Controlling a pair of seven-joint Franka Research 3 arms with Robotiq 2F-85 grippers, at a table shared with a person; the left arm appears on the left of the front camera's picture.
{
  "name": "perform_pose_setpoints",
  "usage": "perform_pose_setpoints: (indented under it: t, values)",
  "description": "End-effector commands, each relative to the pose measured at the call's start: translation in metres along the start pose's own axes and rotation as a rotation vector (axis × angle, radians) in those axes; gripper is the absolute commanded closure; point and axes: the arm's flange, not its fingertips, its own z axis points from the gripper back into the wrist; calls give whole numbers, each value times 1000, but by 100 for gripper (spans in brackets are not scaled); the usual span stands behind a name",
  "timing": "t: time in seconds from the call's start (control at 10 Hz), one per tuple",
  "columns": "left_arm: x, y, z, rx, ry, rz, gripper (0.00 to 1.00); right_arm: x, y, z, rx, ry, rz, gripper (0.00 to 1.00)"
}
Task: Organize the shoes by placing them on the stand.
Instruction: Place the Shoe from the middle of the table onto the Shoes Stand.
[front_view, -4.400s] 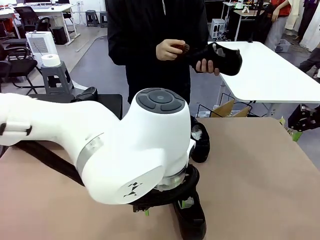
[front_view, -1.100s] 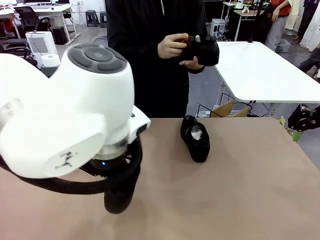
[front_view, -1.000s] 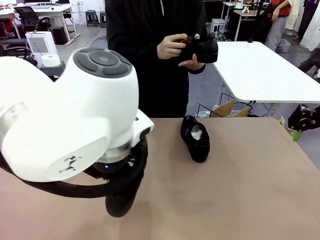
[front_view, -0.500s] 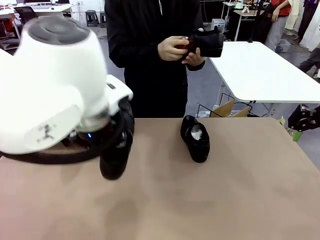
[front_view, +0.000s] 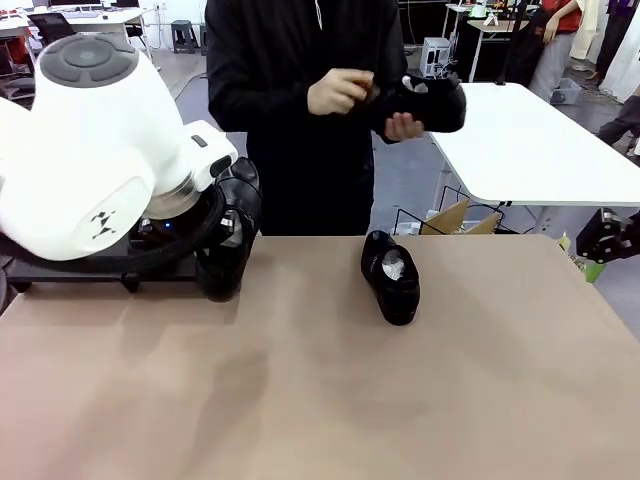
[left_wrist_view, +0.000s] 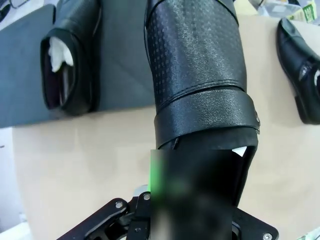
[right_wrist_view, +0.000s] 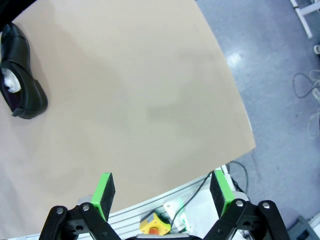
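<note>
Shoe (left_wrist_view: 197, 75) gripped by left gripper (left_wrist_view: 192, 192), toe over stand (left_wrist_view: 120, 75), right gripper (right_wrist_view: 161, 181) spread

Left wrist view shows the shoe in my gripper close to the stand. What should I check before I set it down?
1. Grip: left gripper shut on the held shoe: ok.
2. Bare space on the stand beside the placed shoe: ok.
3. Height of the held shoe above the stand: cannot tell.
4. The person's hands are away from the stand, holding another shoe: ok.
5. The right gripper is open, off by the edge of the table, out of the way: ok.
</note>
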Motion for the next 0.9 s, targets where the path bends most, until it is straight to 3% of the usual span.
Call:
perform_pose_setpoints:
  t: [0.0, 0.1, 0.4, 0.8]
  values:
    - [23, -2, -3, 32, 17, 56, 100, -1, -1, -2, 3, -2, -2, 0]
    - [0, 0, 0, 0, 0, 0, 100, -1, -1, -2, 3, -2, -2, 0]
    - [4, -2, -7, -6, -7, 15, 100, -1, -1, -2, 3, -2, -2, 0]
    - [55, 26, -65, 29, 3, 137, 100, -1, -1, -2, 3, -2, -2, 0]
